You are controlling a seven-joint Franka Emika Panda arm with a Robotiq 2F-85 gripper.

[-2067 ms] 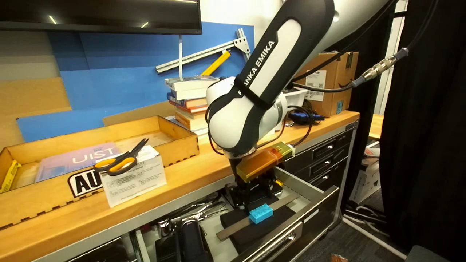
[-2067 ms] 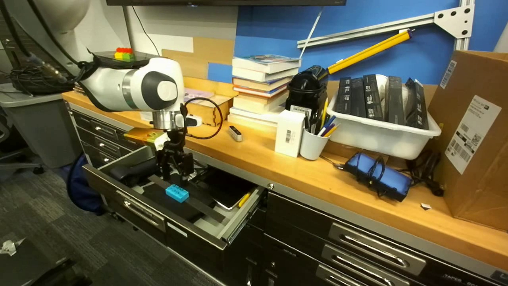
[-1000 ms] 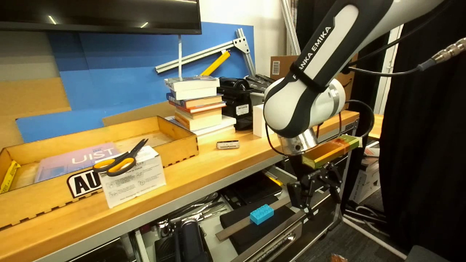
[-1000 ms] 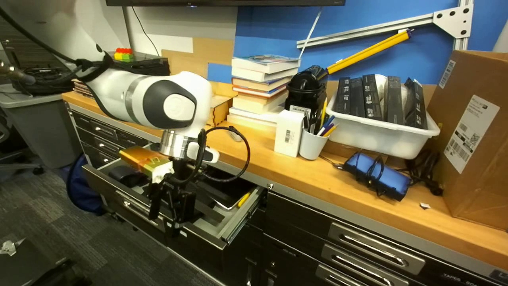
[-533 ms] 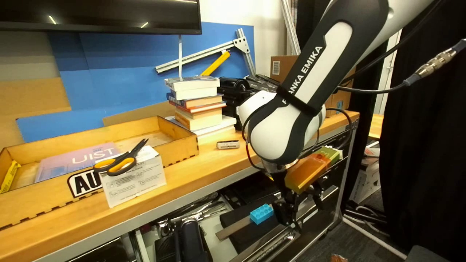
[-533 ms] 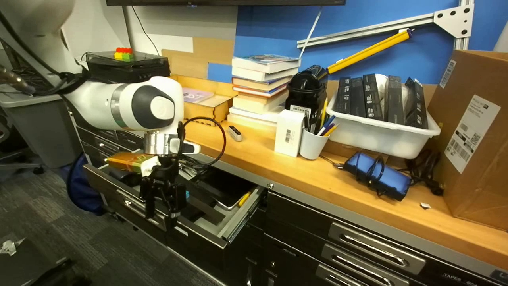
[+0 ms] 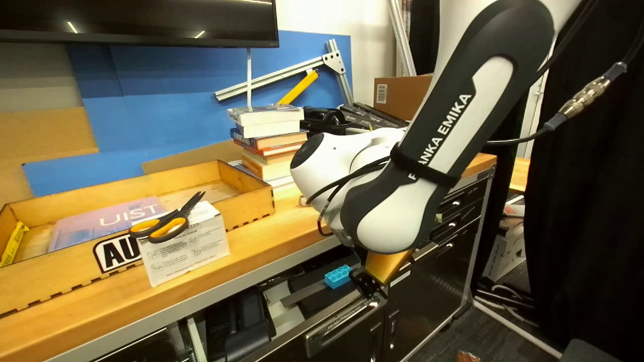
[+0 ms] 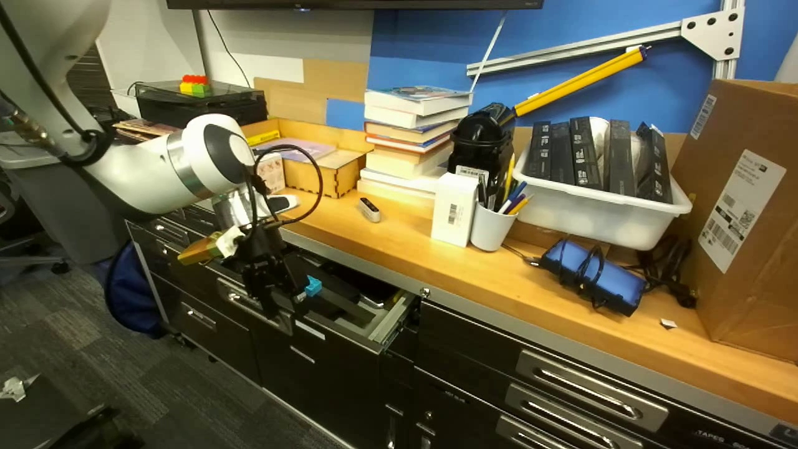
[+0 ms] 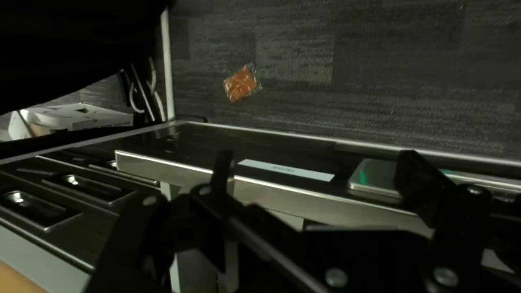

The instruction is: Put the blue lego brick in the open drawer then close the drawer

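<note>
The blue lego brick (image 7: 338,276) lies inside the drawer on a grey strip over a dark flat item. It also shows in an exterior view (image 8: 313,286), partly hidden by the gripper. The drawer (image 7: 370,312) is partly open; its front rim (image 9: 268,193) crosses the wrist view. Its silver handle (image 7: 347,321) is on the front. My gripper (image 9: 319,171) is open and empty, with its fingers wide apart. It is tilted at the drawer's front near the handle, as an exterior view shows (image 8: 285,304). Whether it touches the front I cannot tell.
The wooden worktop (image 8: 399,240) overhangs the drawer. On it stand a white box with scissors (image 7: 166,229), a stack of books (image 7: 274,146) and a wooden tray (image 7: 251,201). Other drawers (image 8: 580,386) are beside it. Carpet floor (image 9: 366,61) lies in front.
My gripper has left its place over the brick, moved out before the drawer front, and tilted. Since half a second ago the drawer has slid partway in, carrying the brick.
</note>
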